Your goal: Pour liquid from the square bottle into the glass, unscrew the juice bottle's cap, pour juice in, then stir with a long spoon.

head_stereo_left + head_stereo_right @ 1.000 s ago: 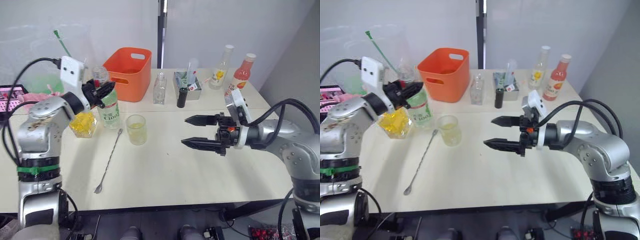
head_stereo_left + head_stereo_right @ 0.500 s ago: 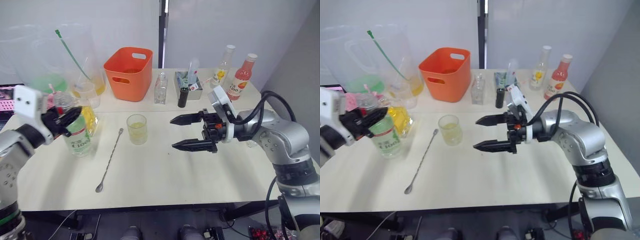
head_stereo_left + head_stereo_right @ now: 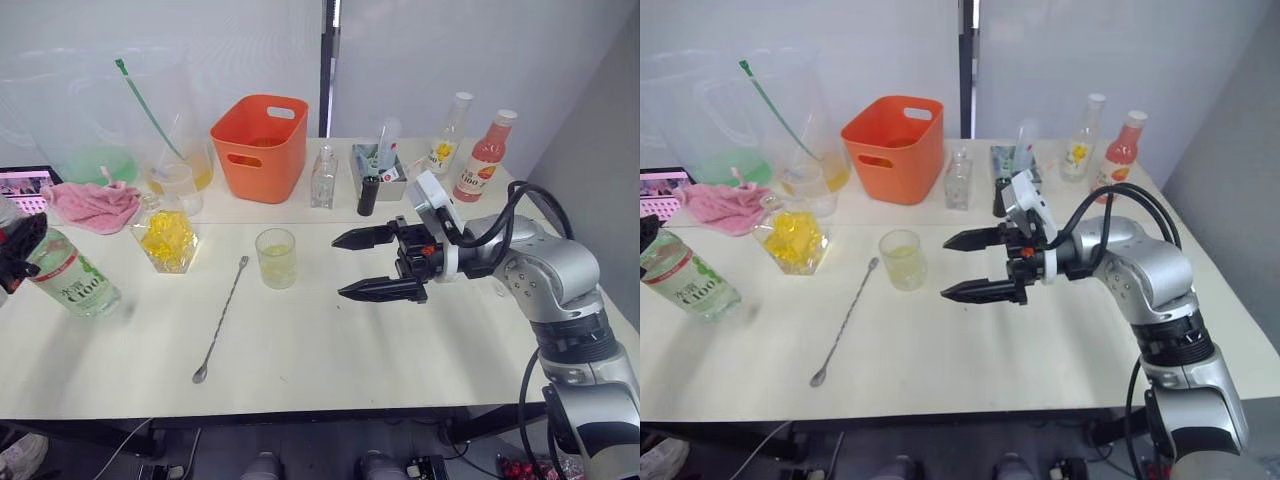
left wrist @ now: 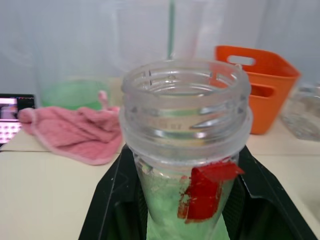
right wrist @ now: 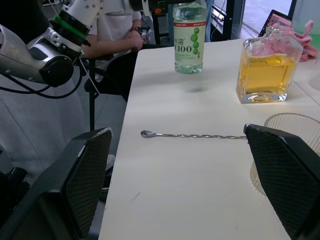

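Observation:
The juice bottle [image 3: 72, 283] leans at the table's far left, with my left gripper [image 3: 18, 248] shut on its neck. In the left wrist view its mouth [image 4: 185, 90] is bare, and the cap is out of view. The square bottle [image 3: 167, 240] with yellow liquid stands on the table, left of the glass [image 3: 275, 258], which holds a little pale liquid. The long spoon [image 3: 220, 320] lies flat in front of both. My right gripper [image 3: 340, 268] hovers open just right of the glass, fingertips pointing at it.
Along the back stand an orange basket [image 3: 258, 145], a plastic cup [image 3: 180, 185], a slim clear bottle [image 3: 322, 178], a small tray [image 3: 378, 165], a yellow-labelled bottle [image 3: 447, 135] and a pink-red bottle [image 3: 483, 155]. A pink cloth [image 3: 95, 205] lies back left. A person [image 5: 117, 45] sits beyond the left end.
My left gripper has carried the juice bottle from beside the square bottle out to the far left. My right gripper, still open, has moved left towards the glass.

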Available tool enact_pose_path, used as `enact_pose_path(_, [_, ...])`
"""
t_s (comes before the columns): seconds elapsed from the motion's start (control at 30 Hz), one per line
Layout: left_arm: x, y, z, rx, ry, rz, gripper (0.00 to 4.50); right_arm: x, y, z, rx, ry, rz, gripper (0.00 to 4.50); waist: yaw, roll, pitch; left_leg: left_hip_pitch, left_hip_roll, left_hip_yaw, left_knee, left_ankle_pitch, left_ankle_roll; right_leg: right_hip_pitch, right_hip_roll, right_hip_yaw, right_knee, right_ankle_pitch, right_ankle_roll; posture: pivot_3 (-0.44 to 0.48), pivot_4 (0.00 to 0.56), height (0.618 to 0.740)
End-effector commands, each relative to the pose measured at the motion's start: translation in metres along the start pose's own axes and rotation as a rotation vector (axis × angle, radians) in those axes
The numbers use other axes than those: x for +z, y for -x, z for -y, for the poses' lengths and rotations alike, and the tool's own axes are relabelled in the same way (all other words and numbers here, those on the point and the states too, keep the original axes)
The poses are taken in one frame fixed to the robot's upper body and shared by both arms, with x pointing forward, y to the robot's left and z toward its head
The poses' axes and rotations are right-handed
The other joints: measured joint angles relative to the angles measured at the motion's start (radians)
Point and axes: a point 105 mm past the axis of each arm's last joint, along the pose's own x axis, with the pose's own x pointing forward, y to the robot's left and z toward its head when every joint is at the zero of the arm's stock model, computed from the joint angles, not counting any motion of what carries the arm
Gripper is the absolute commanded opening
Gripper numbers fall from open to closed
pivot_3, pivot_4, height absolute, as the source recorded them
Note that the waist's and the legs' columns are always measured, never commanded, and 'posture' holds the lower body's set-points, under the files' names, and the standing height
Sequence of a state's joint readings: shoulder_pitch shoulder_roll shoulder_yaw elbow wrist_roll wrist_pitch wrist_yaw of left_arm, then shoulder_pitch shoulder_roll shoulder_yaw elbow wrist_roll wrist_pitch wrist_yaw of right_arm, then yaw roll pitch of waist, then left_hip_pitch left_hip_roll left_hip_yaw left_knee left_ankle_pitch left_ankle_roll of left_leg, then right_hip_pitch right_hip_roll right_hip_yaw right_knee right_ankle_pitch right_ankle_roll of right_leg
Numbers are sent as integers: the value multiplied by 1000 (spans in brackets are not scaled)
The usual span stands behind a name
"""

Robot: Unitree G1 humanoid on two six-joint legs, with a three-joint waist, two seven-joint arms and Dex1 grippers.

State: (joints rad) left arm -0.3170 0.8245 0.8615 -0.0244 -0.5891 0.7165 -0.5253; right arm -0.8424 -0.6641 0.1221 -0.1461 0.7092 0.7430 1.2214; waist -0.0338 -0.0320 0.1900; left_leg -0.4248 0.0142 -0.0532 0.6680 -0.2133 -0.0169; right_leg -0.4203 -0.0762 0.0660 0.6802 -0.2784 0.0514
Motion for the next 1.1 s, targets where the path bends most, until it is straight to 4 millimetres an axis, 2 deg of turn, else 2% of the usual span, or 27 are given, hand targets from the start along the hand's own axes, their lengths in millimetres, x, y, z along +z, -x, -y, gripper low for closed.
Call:
enact_pose_path(0.03, [27,-23,-9,3,-80,99,1391,13,5,-5,-30,47,12,4484,8,-1,0,0,0,0,0,0,-1,0,0,-1,0,0,0,0,150,740])
enact_pose_path(0.2, [22,-62,-15,3,-62,114,1391,13,9,-6,-78,43,-1,4484,17,-3,-2,-1,0,1,-1,1,-1,-1,0,-1,0,0,-1,0,150,740])
enact_pose_path(0.4, [17,-88,-16,19,-66,119,1391,15,11,-7,-102,44,-1,4484,12,-3,-2,-2,0,1,-1,1,-1,-3,0,-2,0,0,-1,0,150,740])
enact_pose_path(0.47, [9,-94,-19,50,-75,101,1391,15,12,-8,-111,44,-3,4484,9,-3,-2,-3,0,1,-1,1,-1,-3,0,-2,0,0,-1,0,150,740])
enact_pose_path(0.7, [-6,-103,-17,68,-89,67,1391,16,15,-10,-130,43,-9,4484,0,-4,-2,-4,0,0,-1,1,-1,-4,0,-3,1,0,-1,0,150,740])
enact_pose_path(1.1, [-20,-96,-21,57,-126,37,1391,18,14,-10,-140,41,-7,4484,-8,-4,-2,-4,0,-1,-1,1,-1,-3,0,-3,1,0,-1,0,150,740])
